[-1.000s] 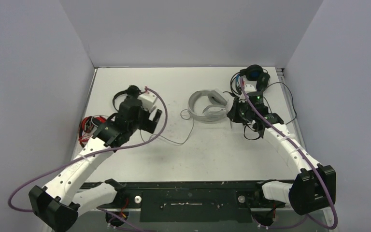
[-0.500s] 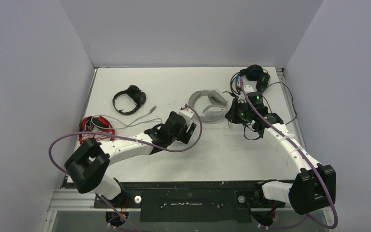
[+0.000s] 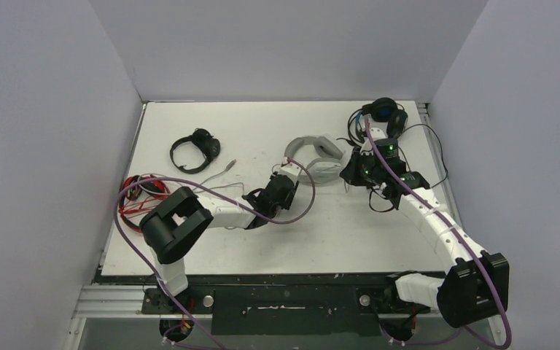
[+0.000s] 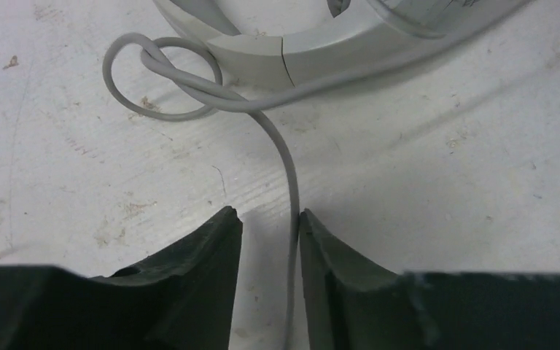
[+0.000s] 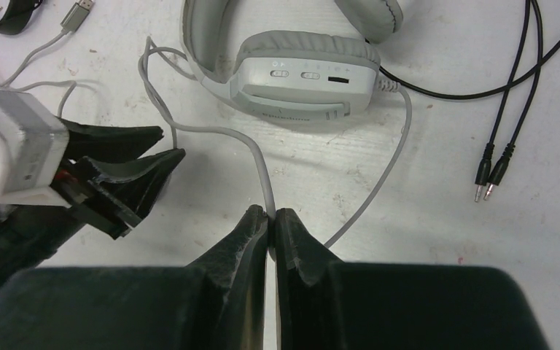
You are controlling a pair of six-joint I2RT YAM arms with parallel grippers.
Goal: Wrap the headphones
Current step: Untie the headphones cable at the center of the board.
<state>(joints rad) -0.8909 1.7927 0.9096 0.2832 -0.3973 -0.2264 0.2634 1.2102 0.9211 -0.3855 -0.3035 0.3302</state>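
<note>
- Left gripper [image 4: 268,219]: swung across from the small black headset [image 3: 195,149] within the last second. Jaws parted, straddling the grey cable [image 4: 288,160], not closed on it.
- Right gripper [image 5: 271,215]: pinched on the same cable, unmoved.
- White-grey headset [image 3: 313,155]: mid-table, just beyond both grippers. Judged: wrapping of this one is starting.
- Nearby: black jack plugs [image 5: 490,182], black-and-blue headset [image 3: 384,113], red-and-black headset [image 3: 137,193].
- Risk: small cable loop [image 4: 160,80] by the headband may snag.

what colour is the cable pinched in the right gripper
The cable is light grey; it shows best in the right wrist view.
</note>
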